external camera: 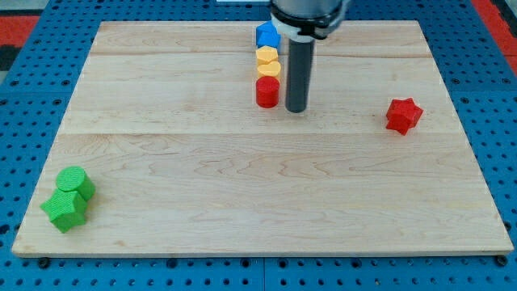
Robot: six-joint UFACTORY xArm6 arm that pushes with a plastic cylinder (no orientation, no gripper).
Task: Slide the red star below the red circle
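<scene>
Pale wooden board [242,186] on blue perforated surface [32,121]; red patches at top corners; even light.

A straight, smooth, dark grey rod [296,77] hangs from a wider black round mount [307,14], with a thin white ring where they join. My tip [296,109] is blunt and flat-ended.

On the wooden board [242,186], a blue block [267,35] lies near the view's top edge. Two yellow blocks [268,61] touch each other just below it. Two green blocks [69,198] sit together near the view's bottom-left corner.
</scene>
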